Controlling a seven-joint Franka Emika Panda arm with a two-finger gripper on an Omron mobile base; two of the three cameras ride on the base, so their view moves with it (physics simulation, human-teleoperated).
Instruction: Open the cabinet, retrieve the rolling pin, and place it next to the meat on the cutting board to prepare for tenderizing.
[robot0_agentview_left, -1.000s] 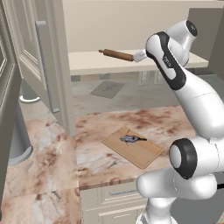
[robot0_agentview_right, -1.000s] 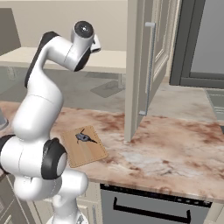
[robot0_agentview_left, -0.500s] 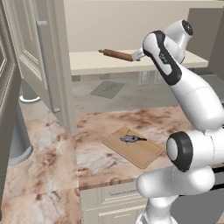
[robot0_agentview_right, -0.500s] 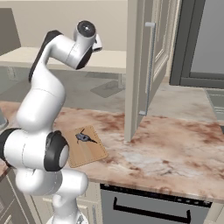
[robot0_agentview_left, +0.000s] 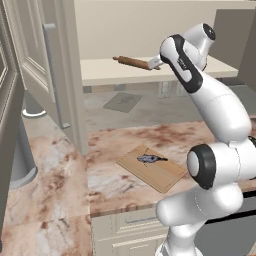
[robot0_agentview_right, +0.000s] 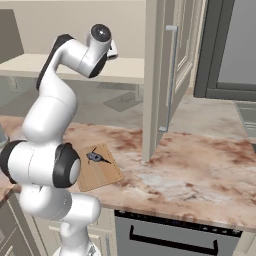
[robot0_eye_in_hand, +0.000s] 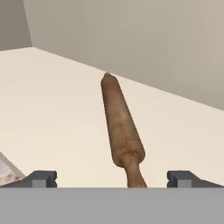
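Left base view: the near end of the rolling pin (robot0_agentview_left: 134, 62) passes behind the arm, so the fingers (robot0_eye_in_hand: 112, 178) and any contact with it are concealed. Hand view: the pin's near handle runs out of sight at the lower edge between the fingertips (robot0_eye_in_hand: 42, 178). Cabinet (robot0_agentview_left: 60, 75) doors are cropped at the top in both base views. The meat (robot0_agentview_right: 97, 158) is too small to resolve detail.

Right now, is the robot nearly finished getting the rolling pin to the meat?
Not yet. Done: the cabinet door stands open. In hand: the gripper is open, one fingertip on each side of the near handle of the rolling pin, which lies on the pale shelf. Left: close on it, lift it out and lay it beside the meat on the cutting board.
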